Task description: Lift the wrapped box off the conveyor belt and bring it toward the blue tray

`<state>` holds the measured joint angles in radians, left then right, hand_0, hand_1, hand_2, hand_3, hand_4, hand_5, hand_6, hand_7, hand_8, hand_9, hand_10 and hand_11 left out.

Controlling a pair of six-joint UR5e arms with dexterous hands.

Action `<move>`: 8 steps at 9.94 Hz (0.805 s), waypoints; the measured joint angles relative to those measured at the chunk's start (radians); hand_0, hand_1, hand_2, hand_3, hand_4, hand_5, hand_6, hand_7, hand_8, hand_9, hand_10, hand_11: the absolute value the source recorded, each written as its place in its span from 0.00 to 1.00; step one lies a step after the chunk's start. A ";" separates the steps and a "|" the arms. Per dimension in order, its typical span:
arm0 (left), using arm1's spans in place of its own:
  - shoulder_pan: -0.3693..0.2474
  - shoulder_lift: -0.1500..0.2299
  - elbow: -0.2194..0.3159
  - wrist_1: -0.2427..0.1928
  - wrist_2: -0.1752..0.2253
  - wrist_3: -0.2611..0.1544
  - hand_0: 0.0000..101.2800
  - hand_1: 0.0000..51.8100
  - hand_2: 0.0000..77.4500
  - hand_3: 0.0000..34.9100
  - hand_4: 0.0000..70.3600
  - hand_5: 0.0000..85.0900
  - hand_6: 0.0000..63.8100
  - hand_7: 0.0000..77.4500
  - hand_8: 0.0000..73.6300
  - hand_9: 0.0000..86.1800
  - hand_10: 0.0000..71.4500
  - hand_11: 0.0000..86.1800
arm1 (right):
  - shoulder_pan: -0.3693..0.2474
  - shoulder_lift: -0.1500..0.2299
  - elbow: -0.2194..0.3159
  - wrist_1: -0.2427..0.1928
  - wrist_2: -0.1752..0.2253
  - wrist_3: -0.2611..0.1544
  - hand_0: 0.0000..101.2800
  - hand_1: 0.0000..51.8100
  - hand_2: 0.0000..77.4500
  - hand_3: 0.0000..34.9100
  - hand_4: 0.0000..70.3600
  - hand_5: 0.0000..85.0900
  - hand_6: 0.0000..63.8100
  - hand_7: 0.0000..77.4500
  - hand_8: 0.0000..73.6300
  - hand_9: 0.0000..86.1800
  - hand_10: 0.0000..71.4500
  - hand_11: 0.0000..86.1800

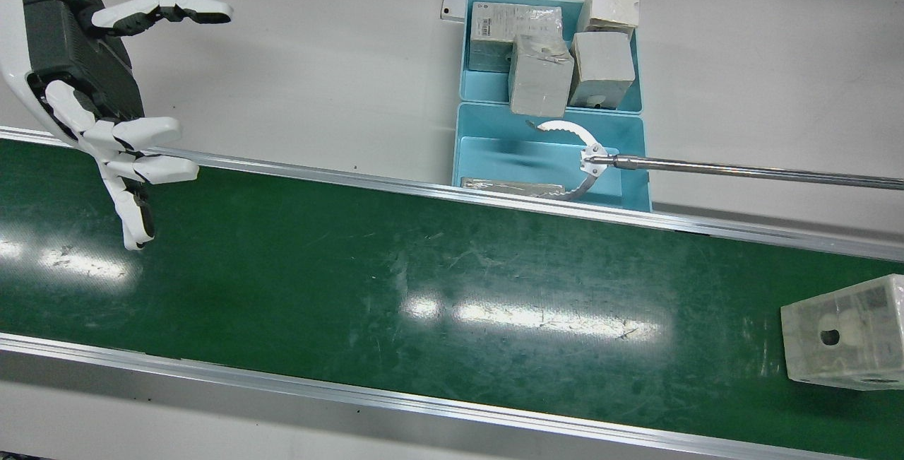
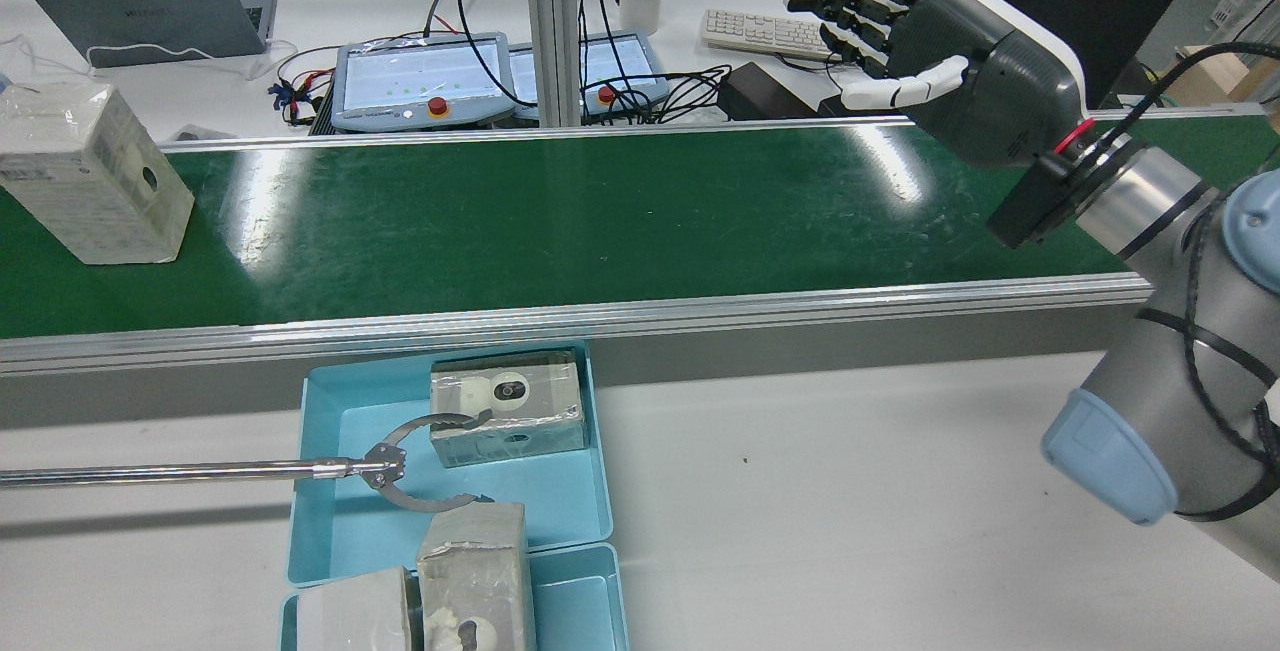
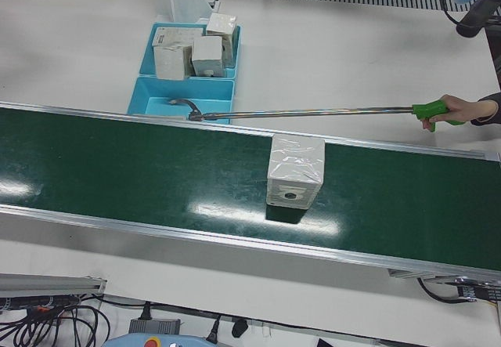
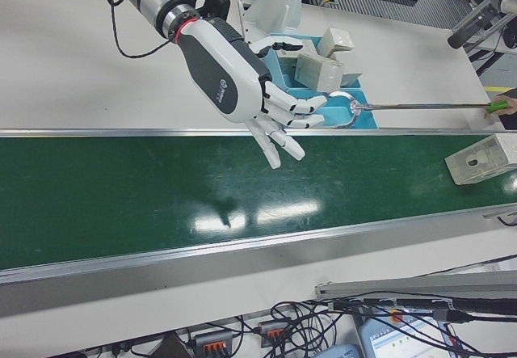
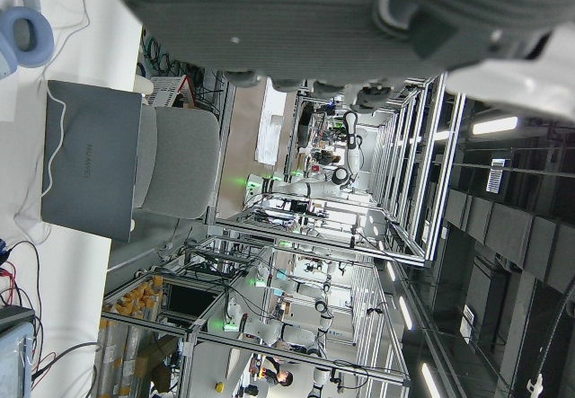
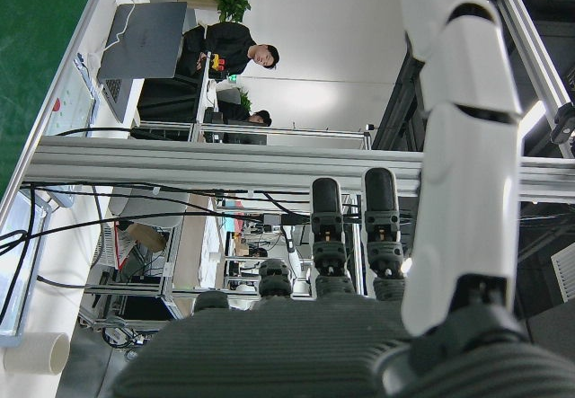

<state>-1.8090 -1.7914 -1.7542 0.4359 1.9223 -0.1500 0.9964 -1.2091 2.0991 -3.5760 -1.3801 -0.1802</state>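
The wrapped box [image 1: 844, 333] stands on the green conveyor belt [image 1: 353, 262] at the front view's right edge; it also shows in the rear view [image 2: 90, 176], the left-front view [image 3: 295, 171] and the right-front view [image 4: 481, 158]. My right hand [image 1: 106, 92] is open with fingers spread, hovering over the belt's other end, far from the box; it shows in the rear view [image 2: 950, 51] and the right-front view [image 4: 250, 83] too. Two blue trays [image 1: 487, 128] sit beside the belt. My left hand [image 5: 359, 21] shows only in its own view, raised and holding nothing.
A person's long metal reacher tool [image 1: 741, 169] reaches over the table with its claw inside the nearer tray, by a wrapped box [image 2: 508, 409]. The farther tray [image 1: 470, 43] holds several wrapped boxes. Laptop, screens, mug and cables lie beyond the belt [image 2: 420, 71].
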 joint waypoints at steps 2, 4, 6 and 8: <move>0.000 0.000 0.000 0.000 0.000 0.000 0.00 0.00 0.01 0.00 0.00 0.01 0.00 0.00 0.00 0.00 0.00 0.00 | 0.001 -0.004 -0.005 0.000 0.002 -0.003 0.47 0.26 0.26 0.33 0.26 0.38 0.13 0.32 0.03 0.10 0.00 0.02; 0.000 0.000 0.000 0.000 0.000 0.000 0.00 0.00 0.01 0.00 0.00 0.01 0.00 0.00 0.01 0.00 0.01 0.00 | 0.006 -0.009 -0.005 0.000 0.000 -0.001 0.47 0.26 0.26 0.33 0.24 0.38 0.11 0.32 0.00 0.10 0.00 0.01; 0.000 0.000 0.000 0.000 0.000 0.000 0.00 0.00 0.01 0.00 0.00 0.01 0.00 0.00 0.01 0.00 0.00 0.00 | 0.009 -0.010 -0.008 -0.001 -0.003 -0.001 0.47 0.26 0.24 0.35 0.22 0.36 0.10 0.30 0.02 0.08 0.00 0.01; 0.000 0.000 0.000 0.000 0.000 0.000 0.00 0.00 0.01 0.00 0.00 0.01 0.00 0.00 0.00 0.00 0.01 0.00 | 0.015 -0.013 -0.015 -0.002 -0.004 0.001 0.47 0.26 0.25 0.35 0.23 0.37 0.11 0.31 0.02 0.08 0.00 0.01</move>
<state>-1.8090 -1.7914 -1.7542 0.4359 1.9223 -0.1500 1.0116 -1.2223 2.0837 -3.5779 -1.3846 -0.1793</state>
